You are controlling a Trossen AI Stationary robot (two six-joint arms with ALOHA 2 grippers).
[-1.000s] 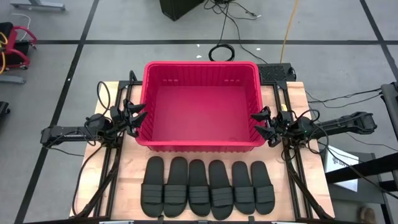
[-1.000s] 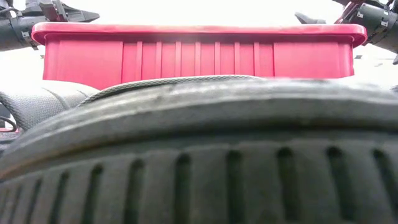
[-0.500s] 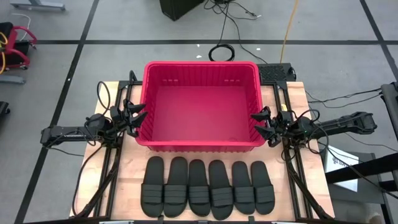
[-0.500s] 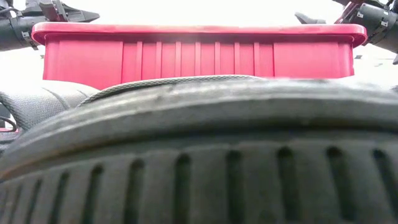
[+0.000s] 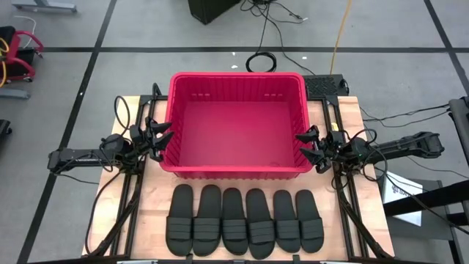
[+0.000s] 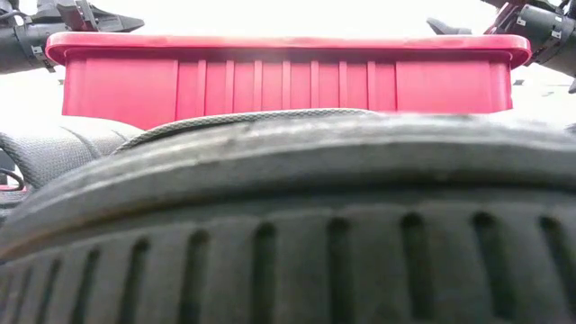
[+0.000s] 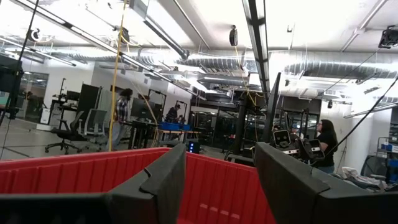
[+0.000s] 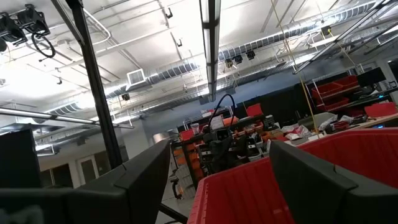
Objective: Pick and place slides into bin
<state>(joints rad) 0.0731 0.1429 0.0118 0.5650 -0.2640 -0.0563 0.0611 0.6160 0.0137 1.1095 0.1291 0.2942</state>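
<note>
Several black slides (image 5: 245, 221) lie side by side in a row, soles down, on the wooden table near its front edge; one fills the low view (image 6: 297, 225). The red bin (image 5: 236, 126) stands empty behind them at the table's middle. My left gripper (image 5: 160, 138) hovers open beside the bin's left wall. My right gripper (image 5: 309, 147) hovers open beside the bin's right wall. Both point slightly upward, over the bin's rim (image 7: 74, 165) (image 8: 348, 146), with nothing between their fingers.
The table's black frame rails (image 5: 132, 198) run along both sides. Cables (image 5: 264, 62) and a black box (image 5: 322, 84) lie beyond the table's far edge. People and desks show in the room behind in the left wrist view.
</note>
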